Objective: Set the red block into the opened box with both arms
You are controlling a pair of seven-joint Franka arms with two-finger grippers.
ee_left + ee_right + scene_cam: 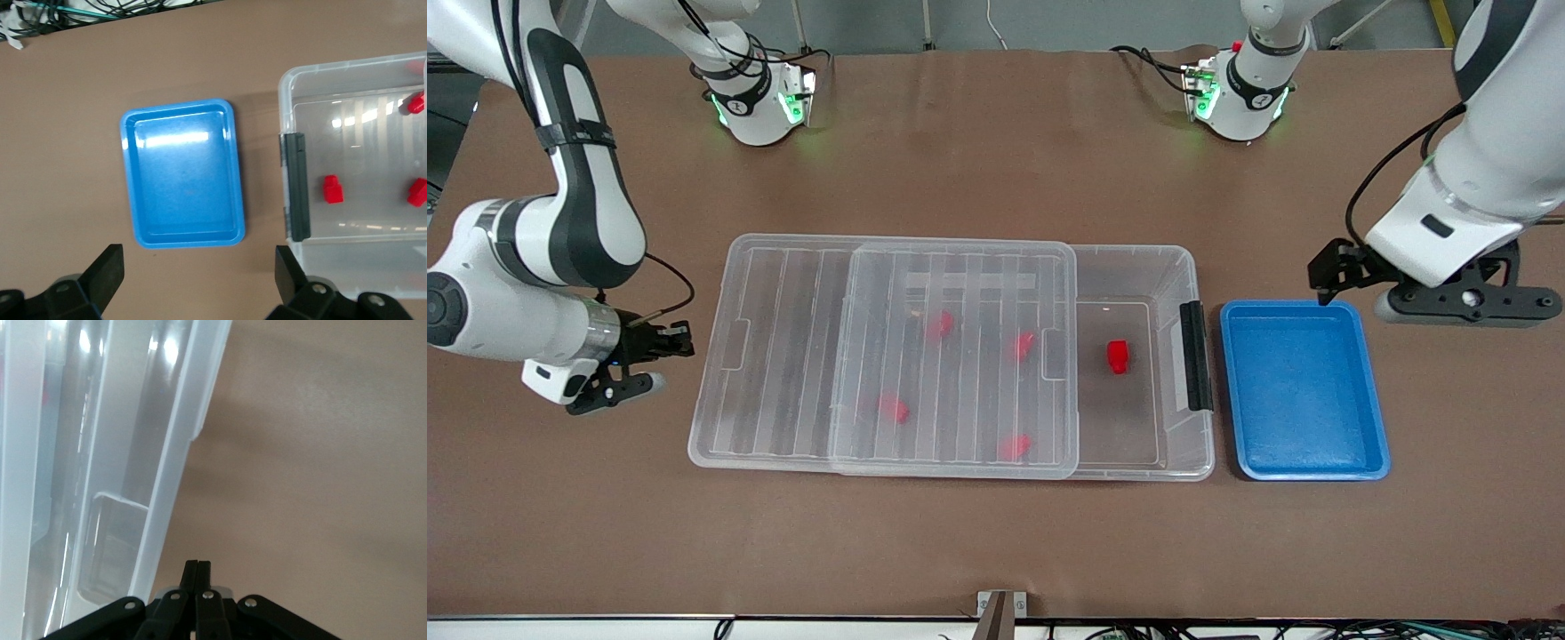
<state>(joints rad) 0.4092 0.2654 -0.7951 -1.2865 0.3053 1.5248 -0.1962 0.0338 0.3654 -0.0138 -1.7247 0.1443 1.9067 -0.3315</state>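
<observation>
The clear box [1183,267] lies mid-table with its ribbed lid [783,356] slid toward the right arm's end, so the end by the black clip [1193,356] is uncovered. One red block [1118,356] [332,189] lies on the uncovered floor of the box. Several more red blocks [940,324] show through the lid. My right gripper [680,342] [198,565] is shut on nothing, low beside the lid's overhanging end. My left gripper [1334,271] [199,280] hangs wide open and empty over the table by the blue tray's edge.
A blue tray [1303,391] [183,173] with nothing in it sits beside the box's clip end, toward the left arm's end of the table. Brown tabletop surrounds both. The arm bases [756,98] stand along the table edge farthest from the front camera.
</observation>
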